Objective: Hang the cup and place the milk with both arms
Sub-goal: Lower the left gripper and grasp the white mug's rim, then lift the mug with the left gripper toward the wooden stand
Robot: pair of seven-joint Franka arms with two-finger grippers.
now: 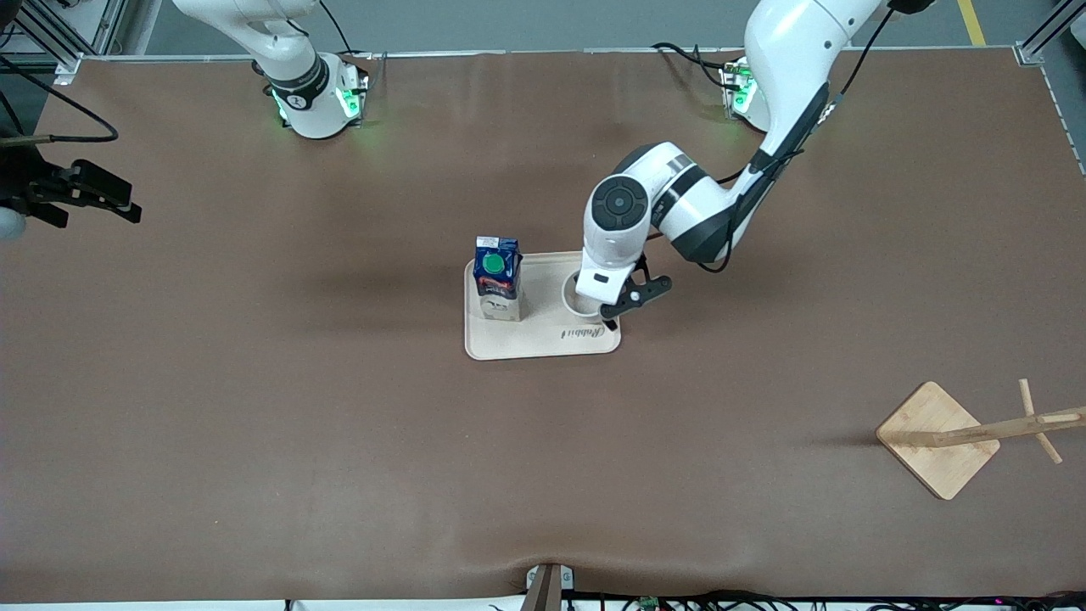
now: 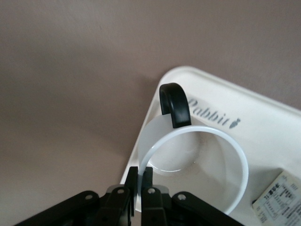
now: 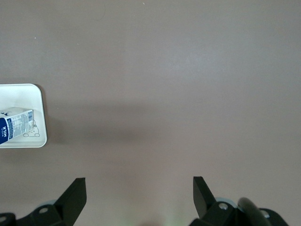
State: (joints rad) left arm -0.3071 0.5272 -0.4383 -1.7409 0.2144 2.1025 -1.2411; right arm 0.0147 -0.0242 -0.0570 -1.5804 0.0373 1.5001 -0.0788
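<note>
The white cup (image 1: 571, 294) is held just over the pale tray (image 1: 543, 341) at mid-table, mostly hidden under the left arm's hand. In the left wrist view the cup (image 2: 237, 155) shows its open mouth and black handle (image 2: 175, 104). My left gripper (image 2: 140, 175) is shut on the cup's wall, one finger inside and one outside, and it also shows in the front view (image 1: 596, 307). The milk (image 1: 497, 280) stands upright on the tray's end toward the right arm. My right gripper (image 3: 140, 186) is open and empty, held high over bare table at the right arm's end (image 1: 119, 204).
A wooden mug stand (image 1: 937, 437) with pegs (image 1: 1039, 416) stands near the front camera at the left arm's end. The right wrist view shows the tray's corner (image 3: 41, 106) with the milk (image 3: 16, 123). The brown mat (image 1: 297, 407) covers the table.
</note>
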